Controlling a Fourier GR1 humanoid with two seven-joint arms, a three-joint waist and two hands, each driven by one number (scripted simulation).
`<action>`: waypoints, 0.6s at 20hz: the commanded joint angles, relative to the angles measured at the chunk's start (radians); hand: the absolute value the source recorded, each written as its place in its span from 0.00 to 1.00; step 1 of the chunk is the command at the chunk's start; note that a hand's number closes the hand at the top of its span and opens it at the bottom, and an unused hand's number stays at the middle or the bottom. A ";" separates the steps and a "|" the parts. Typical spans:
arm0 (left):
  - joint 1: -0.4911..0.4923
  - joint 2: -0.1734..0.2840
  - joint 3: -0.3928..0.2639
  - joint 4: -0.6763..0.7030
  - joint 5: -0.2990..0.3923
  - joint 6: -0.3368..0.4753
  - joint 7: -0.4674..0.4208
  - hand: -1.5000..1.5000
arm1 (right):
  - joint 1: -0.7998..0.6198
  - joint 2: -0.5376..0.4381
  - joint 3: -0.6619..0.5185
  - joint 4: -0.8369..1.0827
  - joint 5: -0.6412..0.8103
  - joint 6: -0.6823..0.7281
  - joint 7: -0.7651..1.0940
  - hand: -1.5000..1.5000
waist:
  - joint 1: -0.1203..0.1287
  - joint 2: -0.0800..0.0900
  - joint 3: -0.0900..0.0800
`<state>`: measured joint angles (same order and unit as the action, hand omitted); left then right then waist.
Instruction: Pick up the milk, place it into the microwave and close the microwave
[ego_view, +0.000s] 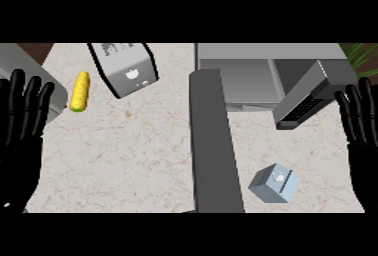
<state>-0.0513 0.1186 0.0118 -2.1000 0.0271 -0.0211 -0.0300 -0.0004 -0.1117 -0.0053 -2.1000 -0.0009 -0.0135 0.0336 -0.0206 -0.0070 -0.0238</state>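
The small pale-blue milk carton (274, 183) lay on the beige marble surface (125, 155), just left of the right hand (359, 125), whose fingers stood straight and open. The left hand (22, 120) was likewise open, with a yellow corn cob (80, 91) right of its fingers. The grey microwave (251, 75) stood open.

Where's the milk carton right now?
In the head view the milk carton lies on the counter at lower right, just right of the open microwave door and left of the right robot hand.
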 joint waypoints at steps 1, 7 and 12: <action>-0.059 -0.013 0.008 0.058 0.004 0.010 0.004 0.00 | -0.034 0.002 0.019 -0.057 0.062 -0.040 0.085 0.00 | 0.016 0.007 0.023; 0.041 -0.055 -0.015 0.126 0.020 0.012 0.041 0.00 | 0.037 0.109 0.158 -0.134 0.149 -0.249 0.172 0.00 | 0.020 0.006 0.023; 0.090 -0.075 -0.058 0.058 -0.015 0.029 0.076 0.00 | 0.073 0.111 0.291 -0.185 0.259 -0.351 0.242 0.00 | 0.021 0.005 0.024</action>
<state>0.0072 0.0735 0.0011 -2.0163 0.0520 -0.0209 0.0043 0.0428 -0.0148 0.1884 -2.2585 0.2011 -0.2781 0.2298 -0.0011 -0.0017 -0.0016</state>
